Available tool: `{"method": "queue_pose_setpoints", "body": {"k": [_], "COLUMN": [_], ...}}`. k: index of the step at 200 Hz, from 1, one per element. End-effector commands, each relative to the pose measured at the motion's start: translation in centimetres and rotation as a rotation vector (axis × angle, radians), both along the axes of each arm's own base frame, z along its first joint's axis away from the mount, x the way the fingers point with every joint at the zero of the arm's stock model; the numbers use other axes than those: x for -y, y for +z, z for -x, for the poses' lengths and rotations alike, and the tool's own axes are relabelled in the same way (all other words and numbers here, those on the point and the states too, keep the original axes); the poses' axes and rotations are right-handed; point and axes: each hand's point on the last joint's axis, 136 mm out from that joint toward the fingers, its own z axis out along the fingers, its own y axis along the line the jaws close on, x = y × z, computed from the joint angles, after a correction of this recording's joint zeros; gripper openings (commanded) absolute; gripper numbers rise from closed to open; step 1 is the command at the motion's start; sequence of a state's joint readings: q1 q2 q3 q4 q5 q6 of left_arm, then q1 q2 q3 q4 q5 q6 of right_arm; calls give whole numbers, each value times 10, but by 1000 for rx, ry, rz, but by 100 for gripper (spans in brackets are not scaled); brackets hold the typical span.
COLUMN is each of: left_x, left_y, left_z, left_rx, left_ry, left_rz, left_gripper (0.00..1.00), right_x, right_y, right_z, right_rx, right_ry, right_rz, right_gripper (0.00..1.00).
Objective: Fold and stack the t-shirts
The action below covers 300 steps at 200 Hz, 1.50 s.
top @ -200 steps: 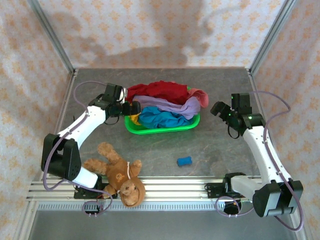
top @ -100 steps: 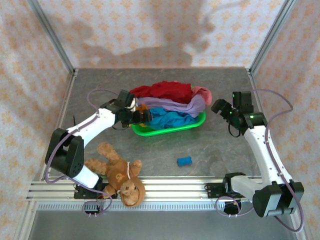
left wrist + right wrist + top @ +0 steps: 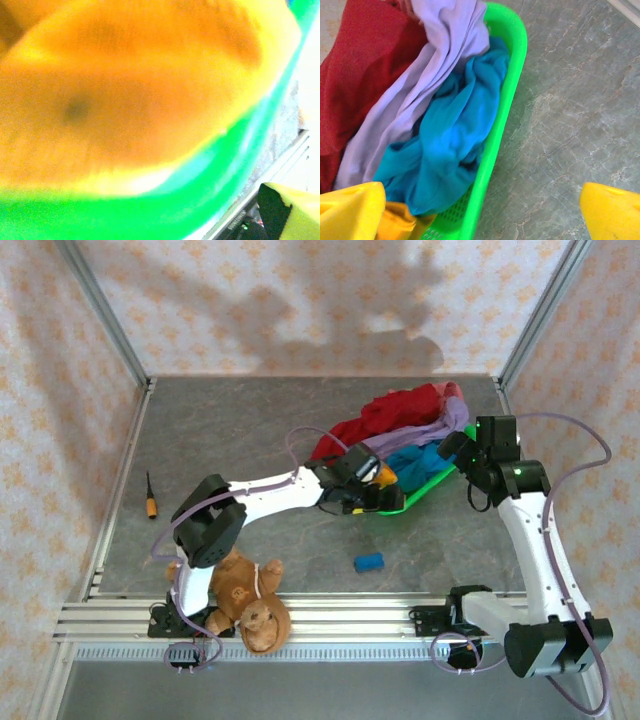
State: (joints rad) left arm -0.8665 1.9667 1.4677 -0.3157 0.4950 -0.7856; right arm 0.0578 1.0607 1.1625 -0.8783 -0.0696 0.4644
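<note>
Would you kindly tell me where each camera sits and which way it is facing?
Top external: above and behind the bases, looking down on the table; left arm and right arm show.
Left wrist: pressed against the orange-yellow t-shirt and green basket rim; one yellow finger shows.
Right wrist: looks down at the teal t-shirt, lavender t-shirt and table; both fingers show.
Shared: all three see the basket.

Blurred orange-yellow cloth (image 3: 125, 85), apparently a t-shirt, presses against the green basket rim (image 3: 165, 205).
</note>
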Motion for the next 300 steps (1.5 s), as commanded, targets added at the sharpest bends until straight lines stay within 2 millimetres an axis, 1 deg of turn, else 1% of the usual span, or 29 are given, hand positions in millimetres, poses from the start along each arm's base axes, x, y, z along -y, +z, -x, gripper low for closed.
{"method": "queue_pose_setpoints", "body": {"k": [1, 6, 8, 11, 29, 41, 49, 60, 75, 88, 101, 116, 132, 147, 150, 152, 155, 174, 186, 190, 203, 218, 245, 266, 281, 300], "left_x": [-5, -10, -12, -16, -37, -48, -50, -53, -72, -96, -118, -138, -145, -145, -145, -143, -141, -126, -114, -109, -93, -81, -81, -77, -74, -79], "left_y": [23, 17, 26, 31, 35, 42, 53, 74, 98, 105, 102, 93, 91, 88, 92, 85, 81, 74, 68, 66, 64, 66, 63, 60, 57, 52], "left_z": [-3, -1, 1, 1, 12, 18, 20, 19, 3, -19, -45, -72, -98, -122, -126, -130, -135, -159, -170, -172, -181, -189, -192, -184, -173, -162], "left_rx": [25, 23, 36, 46, 60, 64, 58, 74, 140, 205, 223, 232, 264, 304, 317, 308, 307, 310, 298, 292, 286, 295, 296, 257, 210, 201], "left_ry": [14, 14, 13, 15, 6, 0, -14, -42, -50, -37, -13, 7, 3, -3, -2, -5, -9, -17, -33, -37, -38, -22, -19, -27, -38, -30], "left_rz": [19, -5, 4, 1, -45, -54, -19, 26, 9, -60, -107, -164, -187, -198, -193, -197, -194, -128, -75, -53, 44, 125, 120, 154, 190, 186], "left_gripper": [99, 99, 99, 99, 99, 99, 99, 99, 99, 99, 99, 99, 99, 99, 99, 99, 99, 99, 99, 99, 100, 99, 99, 99, 99, 99], "right_x": [6, 5, 4, 4, 4, 4, 5, 5, 5, 7, 9, 10, 11, 13, 13, 13, 14, 17, 19, 20, 21, 20, 32, 35, 32, 15], "right_y": [6, 5, 5, 3, -6, -11, -13, -15, -15, -16, -20, -27, -33, -36, -37, -38, -38, -41, -41, -48, -56, -68, -83, -88, -88, -89], "right_z": [7, 6, 5, 5, 1, -1, -2, -3, -5, -6, -6, -6, -7, -8, -9, -9, -9, -12, -14, -16, -21, -28, -36, -51, -66, -92], "right_rx": [-7, -9, -10, -13, -42, -64, -76, -82, -81, -82, -93, -112, -130, -131, -132, -131, -131, -131, -122, -143, -147, -132, -133, -111, -96, -69], "right_ry": [-30, -26, -26, -26, -27, -24, -25, -21, -20, -23, -30, -29, -26, -26, -27, -27, -28, -30, -36, -38, -53, -67, -95, -74, -30, 53], "right_rz": [9, 5, 4, 2, 5, 12, 17, 21, 21, 25, 29, 13, -19, -44, -46, -48, -49, -42, -40, -46, -93, -185, -223, -252, -271, -372], "right_gripper": [99, 99, 99, 99, 99, 99, 99, 99, 99, 99, 99, 99, 99, 99, 99, 99, 99, 99, 99, 99, 99, 99, 99, 99, 99, 99]}}
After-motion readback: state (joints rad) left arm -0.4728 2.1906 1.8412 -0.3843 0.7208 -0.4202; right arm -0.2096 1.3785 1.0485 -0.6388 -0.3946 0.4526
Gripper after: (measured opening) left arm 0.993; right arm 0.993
